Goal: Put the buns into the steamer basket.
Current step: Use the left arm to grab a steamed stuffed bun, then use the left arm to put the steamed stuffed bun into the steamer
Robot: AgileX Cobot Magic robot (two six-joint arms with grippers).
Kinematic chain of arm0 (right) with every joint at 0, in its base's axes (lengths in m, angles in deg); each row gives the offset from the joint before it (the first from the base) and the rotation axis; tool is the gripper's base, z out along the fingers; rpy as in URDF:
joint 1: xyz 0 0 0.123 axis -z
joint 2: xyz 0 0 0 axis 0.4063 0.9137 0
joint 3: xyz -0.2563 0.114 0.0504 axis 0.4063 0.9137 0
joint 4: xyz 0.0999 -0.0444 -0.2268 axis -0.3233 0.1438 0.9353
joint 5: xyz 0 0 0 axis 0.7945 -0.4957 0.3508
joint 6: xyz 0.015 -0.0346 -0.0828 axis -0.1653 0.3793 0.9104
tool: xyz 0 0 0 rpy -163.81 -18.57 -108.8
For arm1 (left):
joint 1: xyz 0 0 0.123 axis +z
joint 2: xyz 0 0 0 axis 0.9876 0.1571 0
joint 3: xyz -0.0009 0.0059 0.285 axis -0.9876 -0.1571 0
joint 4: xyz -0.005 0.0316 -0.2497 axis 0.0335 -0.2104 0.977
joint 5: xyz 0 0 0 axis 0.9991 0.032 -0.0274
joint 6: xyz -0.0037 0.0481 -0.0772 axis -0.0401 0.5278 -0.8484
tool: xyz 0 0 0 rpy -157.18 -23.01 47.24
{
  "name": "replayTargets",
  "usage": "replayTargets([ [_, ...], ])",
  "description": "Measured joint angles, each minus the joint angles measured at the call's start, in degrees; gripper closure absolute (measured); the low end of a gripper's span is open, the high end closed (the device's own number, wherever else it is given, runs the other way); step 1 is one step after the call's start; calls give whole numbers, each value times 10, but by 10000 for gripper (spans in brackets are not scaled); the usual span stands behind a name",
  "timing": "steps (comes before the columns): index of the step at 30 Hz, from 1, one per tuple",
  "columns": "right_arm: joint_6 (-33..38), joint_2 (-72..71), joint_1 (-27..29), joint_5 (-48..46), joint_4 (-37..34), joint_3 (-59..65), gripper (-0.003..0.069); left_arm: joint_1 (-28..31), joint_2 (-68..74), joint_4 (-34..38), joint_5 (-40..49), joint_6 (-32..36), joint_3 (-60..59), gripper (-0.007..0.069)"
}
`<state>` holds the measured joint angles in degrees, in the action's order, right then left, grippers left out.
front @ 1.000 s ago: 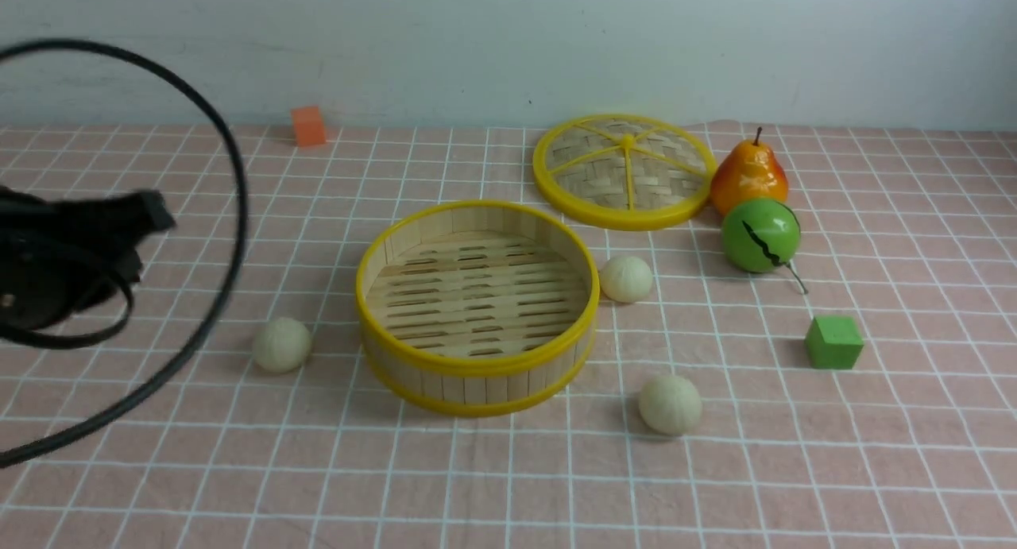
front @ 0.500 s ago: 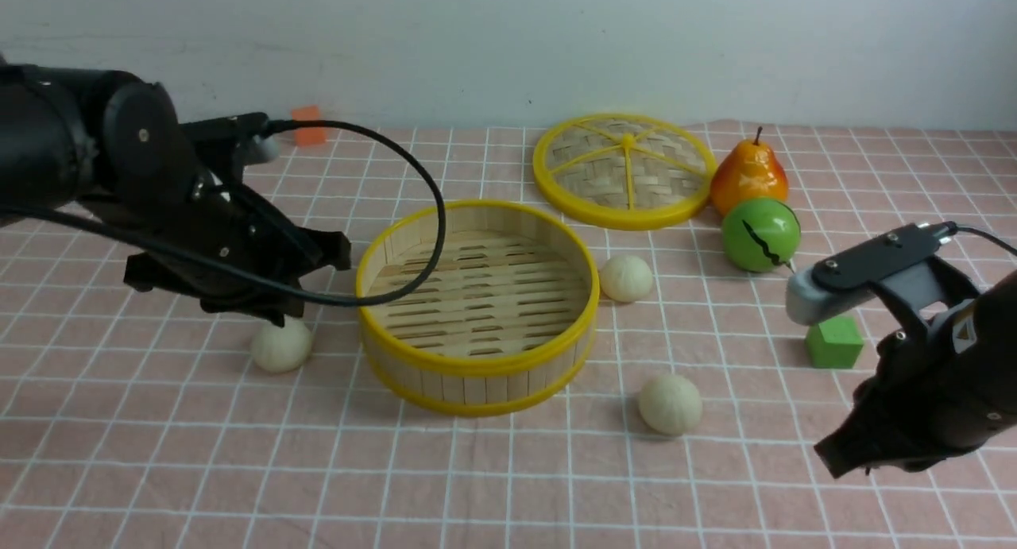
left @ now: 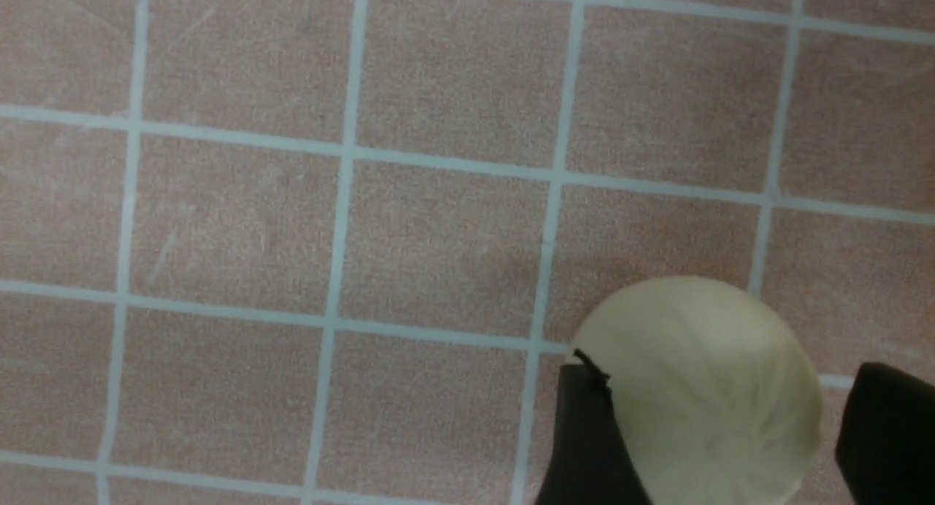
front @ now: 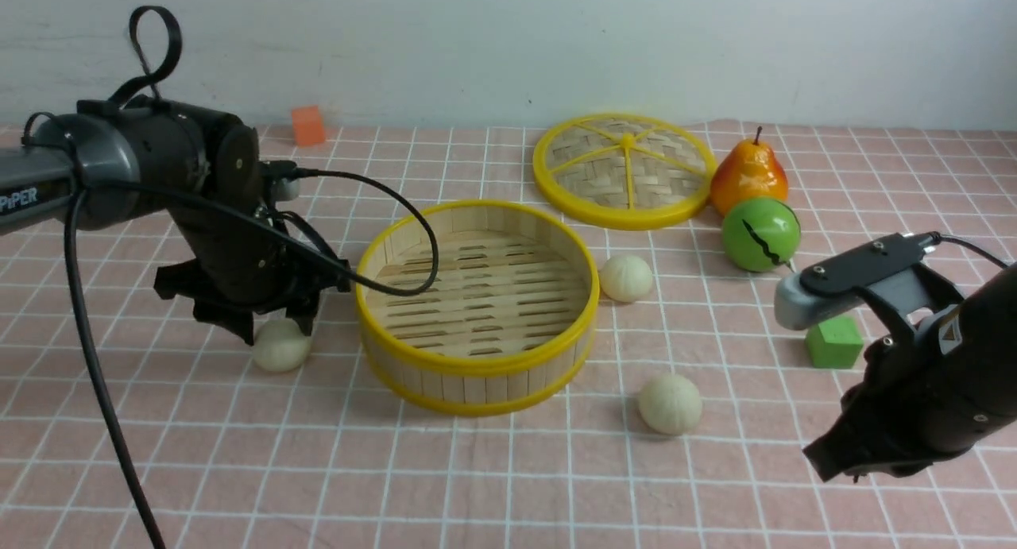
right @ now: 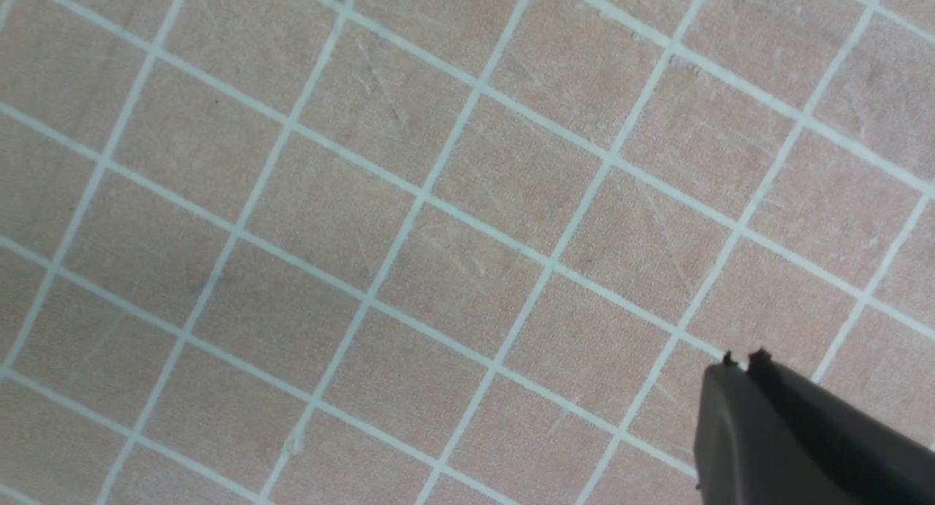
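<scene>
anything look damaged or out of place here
The glossy green round fruit beside the orange pear bears a jagged black line like a crack; whether damage or marking, I cannot tell. Nothing is spilled.

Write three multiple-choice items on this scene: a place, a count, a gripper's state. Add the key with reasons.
1. The bun at the left gripper lies: A) inside the steamer basket B) on the cloth, left of it C) on the lid.
2. Buns in the basket: A) none B) one C) three.
3. The right gripper is: A) open B) shut C) holding a bun.
Key: 1 B, it sits outside the rim; 2 A, the slatted floor is bare; 3 B, its fingertips meet on nothing.
</scene>
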<state>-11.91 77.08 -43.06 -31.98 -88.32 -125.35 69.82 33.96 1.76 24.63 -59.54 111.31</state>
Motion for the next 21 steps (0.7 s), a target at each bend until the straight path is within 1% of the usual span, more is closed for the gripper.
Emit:
replayTargets([
  [2, 0, 0, 0, 0, -1, 0, 645, 0, 7, 0, 2, -8, 1, 272],
  [4, 0, 0, 0, 0, -1, 0, 642, 0, 8, 0, 9, -10, 4, 368],
  [6, 0, 0, 0, 3, -1, 0, 640, 0, 9, 0, 21, -10, 17, 495],
  [7, 0, 0, 0, 4, -1, 0, 640, 0, 9, 0, 21, -10, 18, 507],
  [8, 0, 0, 0, 6, -1, 0, 639, 0, 9, -1, 28, -9, 24, 542],
  [9, 0, 0, 0, 9, -1, 0, 638, 0, 5, 0, 45, -2, 41, 611],
  [10, 0, 0, 0, 12, -1, 0, 637, -1, -1, 2, 59, 8, 59, 627],
  [13, 0, 0, 0, 15, -1, 0, 634, -7, -28, 7, 78, 24, 95, 627],
  [16, 0, 0, 0, 21, -1, 0, 631, -29, -52, 27, 85, 38, 134, 627],
  [19, 0, 10, 0, 24, -1, 0, 627, -67, -52, 43, 63, 63, 151, 627],
  [21, 0, 15, 0, 24, -2, 0, 627, -79, -42, 45, 55, 71, 151, 627],
])
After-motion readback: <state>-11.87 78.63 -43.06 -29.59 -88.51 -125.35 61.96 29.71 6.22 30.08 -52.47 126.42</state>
